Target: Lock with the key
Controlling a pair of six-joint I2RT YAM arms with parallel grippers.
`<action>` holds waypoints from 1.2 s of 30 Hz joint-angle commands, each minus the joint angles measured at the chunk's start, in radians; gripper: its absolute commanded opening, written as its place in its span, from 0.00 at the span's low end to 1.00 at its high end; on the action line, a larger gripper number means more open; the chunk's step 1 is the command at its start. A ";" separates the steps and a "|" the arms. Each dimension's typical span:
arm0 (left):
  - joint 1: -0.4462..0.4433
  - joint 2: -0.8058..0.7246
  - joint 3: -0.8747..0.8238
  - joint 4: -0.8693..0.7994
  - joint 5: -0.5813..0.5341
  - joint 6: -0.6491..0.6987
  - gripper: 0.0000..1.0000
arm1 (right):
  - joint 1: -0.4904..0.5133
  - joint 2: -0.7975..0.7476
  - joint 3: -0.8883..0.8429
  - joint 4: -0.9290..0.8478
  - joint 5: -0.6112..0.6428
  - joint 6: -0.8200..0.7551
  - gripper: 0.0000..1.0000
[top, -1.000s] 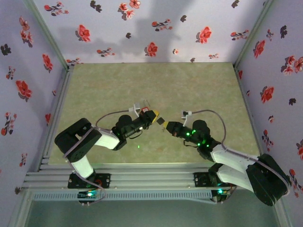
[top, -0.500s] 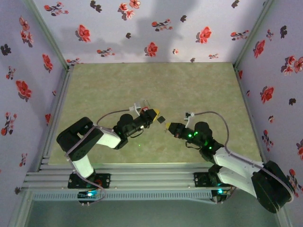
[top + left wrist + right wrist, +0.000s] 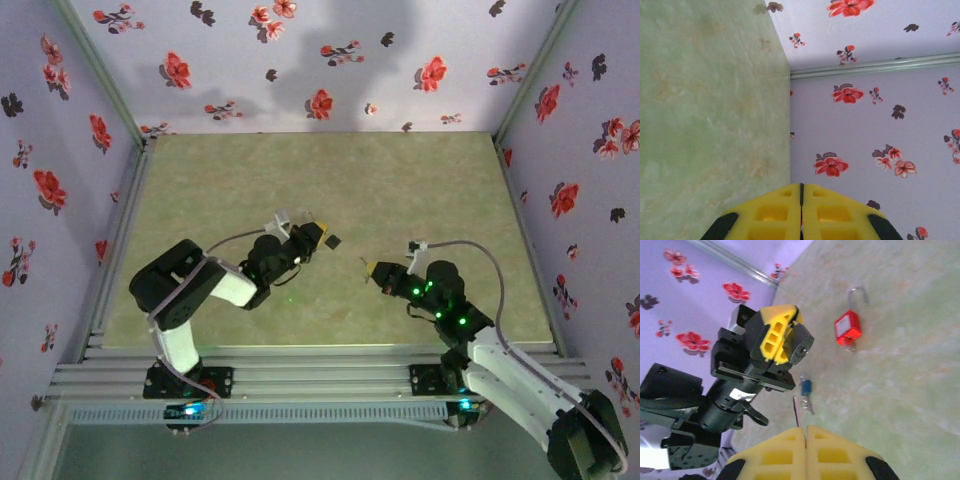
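Shaft of the key (image 3: 795,412) sticks up from the closed tips of your right gripper (image 3: 804,429); its head is hidden between them. Your left gripper (image 3: 782,335) is closed too, and it carries a black lock (image 3: 801,346) at its tip, keyhole face turned toward the right gripper. From above, bare table (image 3: 420,190) lies between the key's tip and that lock, so they are near but not touching. Both grippers hang over the near middle of the table, well apart from the flowered walls (image 3: 320,60) on three sides, and you have open green surface beyond them up to the far wall. Count one key: the one you hold. Count three locks: the black one, a red padlock (image 3: 847,329) lying flat and a small blue padlock on the table.
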 commanded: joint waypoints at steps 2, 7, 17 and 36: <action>0.004 0.056 0.050 0.003 0.040 -0.007 0.00 | -0.058 -0.007 0.093 -0.131 0.032 -0.048 0.00; 0.003 0.065 0.111 -0.145 0.097 0.036 0.00 | -0.129 0.031 0.142 -0.164 0.032 -0.053 0.00; -0.020 0.075 0.350 -0.751 0.180 0.214 0.00 | -0.209 0.131 0.196 -0.176 0.003 -0.064 0.00; -0.057 0.290 0.867 -1.406 0.111 0.478 0.00 | -0.252 0.077 0.171 -0.200 -0.019 -0.100 0.00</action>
